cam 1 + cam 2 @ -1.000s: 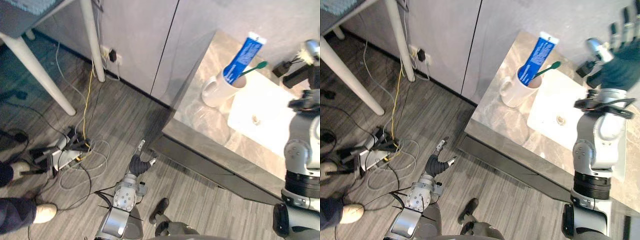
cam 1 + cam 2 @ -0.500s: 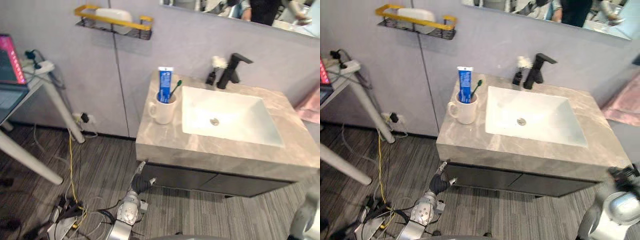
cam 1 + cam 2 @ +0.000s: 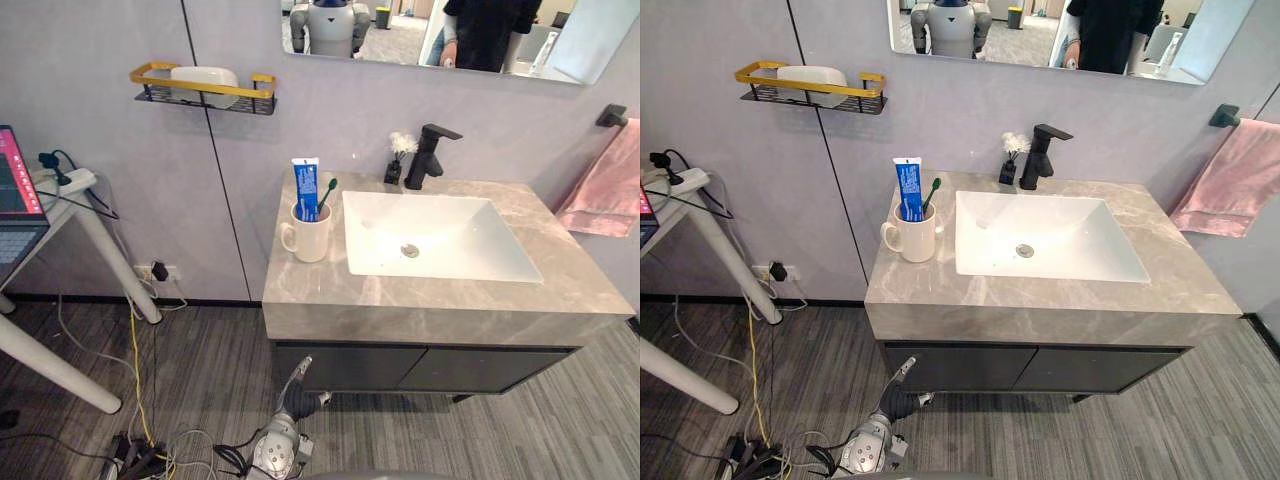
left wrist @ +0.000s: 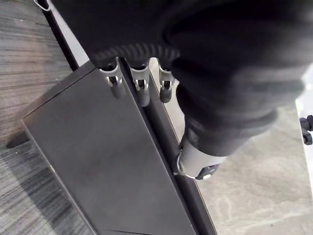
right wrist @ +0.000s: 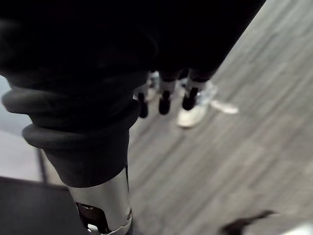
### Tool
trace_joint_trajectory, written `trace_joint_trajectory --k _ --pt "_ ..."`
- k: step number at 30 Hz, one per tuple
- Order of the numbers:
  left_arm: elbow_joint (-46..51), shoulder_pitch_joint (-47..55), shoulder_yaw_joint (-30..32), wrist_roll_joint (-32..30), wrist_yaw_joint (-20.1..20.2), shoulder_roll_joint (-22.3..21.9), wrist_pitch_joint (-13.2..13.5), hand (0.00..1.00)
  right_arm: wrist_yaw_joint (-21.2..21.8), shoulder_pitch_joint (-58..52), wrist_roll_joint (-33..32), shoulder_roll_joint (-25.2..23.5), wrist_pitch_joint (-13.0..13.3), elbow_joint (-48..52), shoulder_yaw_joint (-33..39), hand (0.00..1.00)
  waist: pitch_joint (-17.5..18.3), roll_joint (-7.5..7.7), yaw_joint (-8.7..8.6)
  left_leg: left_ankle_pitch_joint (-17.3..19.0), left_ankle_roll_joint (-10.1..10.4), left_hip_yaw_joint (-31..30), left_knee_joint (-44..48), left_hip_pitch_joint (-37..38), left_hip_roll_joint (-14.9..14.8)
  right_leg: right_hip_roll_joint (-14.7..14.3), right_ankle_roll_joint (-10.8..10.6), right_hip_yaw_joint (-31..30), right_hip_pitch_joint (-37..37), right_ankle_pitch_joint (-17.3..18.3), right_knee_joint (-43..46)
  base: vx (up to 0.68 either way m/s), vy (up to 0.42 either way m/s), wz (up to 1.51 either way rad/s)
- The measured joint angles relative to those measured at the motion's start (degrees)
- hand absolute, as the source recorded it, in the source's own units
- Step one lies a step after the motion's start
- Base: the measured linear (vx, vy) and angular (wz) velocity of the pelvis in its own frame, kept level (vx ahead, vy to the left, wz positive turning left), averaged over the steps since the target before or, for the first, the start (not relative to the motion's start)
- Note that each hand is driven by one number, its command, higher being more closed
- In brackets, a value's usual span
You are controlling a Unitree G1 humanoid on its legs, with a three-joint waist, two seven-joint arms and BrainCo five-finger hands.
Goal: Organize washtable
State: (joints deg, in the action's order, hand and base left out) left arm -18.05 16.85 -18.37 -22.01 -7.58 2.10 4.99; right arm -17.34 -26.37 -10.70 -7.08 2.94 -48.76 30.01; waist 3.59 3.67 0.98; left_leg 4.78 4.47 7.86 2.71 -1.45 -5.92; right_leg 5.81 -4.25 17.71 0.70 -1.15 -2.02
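Note:
The washtable has a grey marble counter (image 3: 420, 300) with a white sink (image 3: 450, 245) and a black faucet (image 3: 428, 155). At its left end stands a white mug (image 3: 308, 238) holding a blue toothpaste tube (image 3: 305, 188) and a green toothbrush (image 3: 326, 195). A small dark vase with a white flower (image 3: 399, 158) stands beside the faucet. My left hand (image 3: 296, 398) hangs low in front of the dark cabinet (image 4: 98, 161), fingers (image 4: 142, 90) relaxed and empty. My right hand (image 5: 164, 100) hangs over the wooden floor, fingers loose, holding nothing.
A pink towel (image 3: 605, 185) hangs on the wall at the right. A yellow wall shelf (image 3: 200, 85) carries a white dish. A white-legged table (image 3: 60, 370) and loose cables (image 3: 150, 450) are on the left. A person's white shoe (image 5: 193, 115) shows on the floor.
The camera has swung up and levelled, now facing the whole washtable. My right arm, raised beside the sink a second ago, has dropped out of the eye views. The left hand stays low.

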Motion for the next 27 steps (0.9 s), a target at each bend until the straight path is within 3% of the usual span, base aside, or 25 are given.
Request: trace_joint_trajectory --k 1,2,4,6,7,8,9,12,17,23,27 --pt "0.04 0.00 0.30 0.50 -0.03 0.02 0.00 1.00 0.78 -0.03 -0.05 -0.04 -1.13 -2.30 0.45 0.00 -0.11 0.19 -0.05 -0.43 -0.06 -0.61 -0.75 0.18 0.36 0.28 -0.23 1.07 -0.56 -0.03 -0.21 0.08 0.032 0.32" --pt "0.20 -0.02 1.17 1.13 -0.09 0.02 -0.01 1.00 1.51 0.03 -0.08 -0.03 -1.51 -3.50 0.18 0.00 -0.24 -0.74 -0.04 -0.64 0.07 -1.47 -0.85 0.17 0.72 0.54 -0.38 1.76 -0.95 0.06 -0.20 0.08 0.035 0.35" --pt "1.09 0.00 3.23 3.73 -0.21 -0.31 -0.04 1.00 3.27 0.40 -0.11 0.15 -1.33 -3.85 -1.00 0.00 -0.39 -1.12 0.05 -0.96 -0.39 -3.16 -1.08 0.44 1.28 1.11 -0.68 3.77 -2.39 0.26 -0.19 0.09 0.047 0.51" --pt "2.02 0.08 4.53 5.53 -0.35 -0.61 -0.07 1.00 3.83 1.17 -0.13 0.49 -1.20 -3.86 -2.02 0.00 -0.32 -0.26 0.19 -1.27 -0.80 -3.63 -1.49 0.67 1.52 1.29 -0.96 4.57 -2.92 0.45 -0.18 0.08 0.037 0.40" --pt "2.85 0.12 6.15 7.73 -1.01 -0.90 -0.12 1.00 4.19 2.01 0.22 1.03 -0.88 -4.00 -3.19 0.00 -0.65 -0.82 0.58 -1.55 -0.93 -4.33 -2.08 1.32 1.79 1.48 -1.19 5.67 -3.71 0.62 -0.27 0.07 0.027 0.29" --pt "3.24 0.26 6.74 8.06 -1.30 -1.01 -0.12 1.00 4.61 2.13 0.09 1.29 -0.82 -4.00 -3.83 0.00 -0.65 -0.44 0.77 -1.60 -0.97 -4.70 -2.44 1.38 1.89 1.58 -1.25 5.85 -3.90 0.67 -0.28 0.08 0.035 0.22" --pt "4.33 0.87 7.43 8.70 -1.30 -1.10 -0.14 1.00 4.90 2.49 0.16 1.56 -0.74 -3.93 -5.24 0.00 -0.71 -0.24 1.67 -2.04 -1.05 -4.75 -2.71 1.63 2.04 1.74 -1.29 6.23 -3.94 0.69 -0.32 0.05 0.024 0.12" --pt "7.58 2.41 7.88 8.92 -1.29 -1.41 -0.24 1.00 5.11 4.03 2.12 2.49 -0.52 -4.00 -8.59 0.00 -1.53 0.70 1.60 -2.21 -1.28 -6.80 -2.69 1.01 2.76 2.40 -1.62 8.72 -4.60 0.95 -0.31 0.04 0.025 0.40" --pt "17.62 3.42 10.40 7.17 -1.78 -3.19 -0.12 1.00 5.12 5.36 3.04 3.32 0.73 -3.94 -11.16 0.00 -1.96 1.14 3.28 -1.83 -1.59 -10.11 -1.34 -0.76 3.56 3.05 -1.71 12.26 -5.46 1.02 -0.07 0.02 0.034 0.38" --pt "32.36 3.63 11.01 3.38 -4.62 -3.78 -0.05 1.00 5.24 6.02 4.56 4.65 1.06 -3.96 -14.38 0.00 -2.37 0.95 2.99 -0.18 -1.62 -10.75 0.38 -1.03 3.88 3.39 -2.07 13.22 -6.35 1.54 0.15 0.00 0.009 0.05" --pt "42.78 2.46 8.69 5.15 -6.32 -3.80 2.09 1.00 5.29 6.28 4.85 5.54 1.28 -4.03 -16.63 0.00 -2.35 0.95 3.02 0.12 -1.71 -9.87 0.63 -0.44 3.77 3.40 -2.06 12.10 -6.52 1.54 0.26 0.01 0.029 -0.11"
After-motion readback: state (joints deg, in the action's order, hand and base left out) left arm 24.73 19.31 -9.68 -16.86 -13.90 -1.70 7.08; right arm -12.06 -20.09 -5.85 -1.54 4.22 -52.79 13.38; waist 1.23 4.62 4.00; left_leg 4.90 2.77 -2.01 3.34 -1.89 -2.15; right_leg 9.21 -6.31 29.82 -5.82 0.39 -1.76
